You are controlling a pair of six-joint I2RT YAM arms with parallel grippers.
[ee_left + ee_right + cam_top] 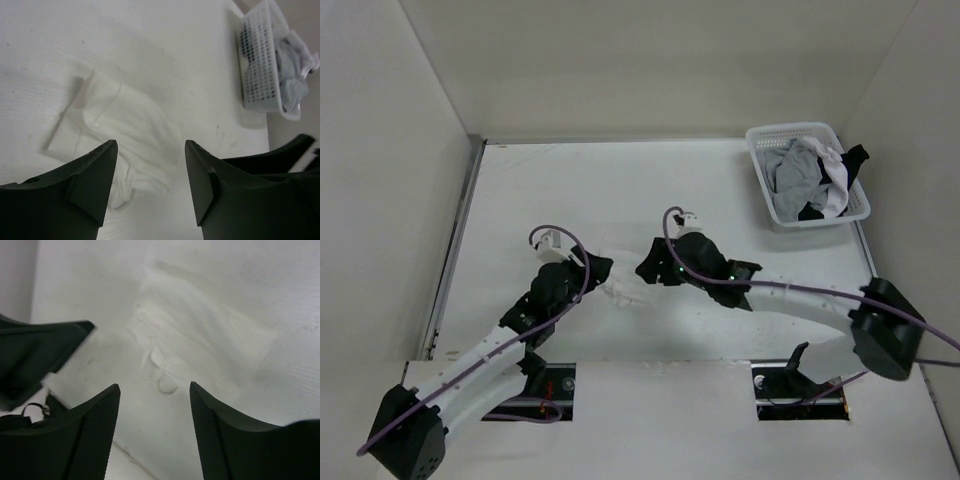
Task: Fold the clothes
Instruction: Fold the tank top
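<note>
Fingers of the left gripper (pixel 150 150) and the right gripper (pixel 155 390) are standing spread, gripping nothing. I am seeing the white garment (pixel 125 125) lying loosely folded on the table (pixel 150 40) between them. I am judging its strap loop (pixel 167 385) is risking a fingertip snag, pulling the fold open.

robot lab test cell, not a home: bare white table (pixel 620 180) boxed in by plain white panels (pixel 670 60) on three sides, left arm (pixel 485 350) and right arm (pixel 800 300) bolted at its near edge, plastic laundry basket (pixel 760 135) at far right corner.
</note>
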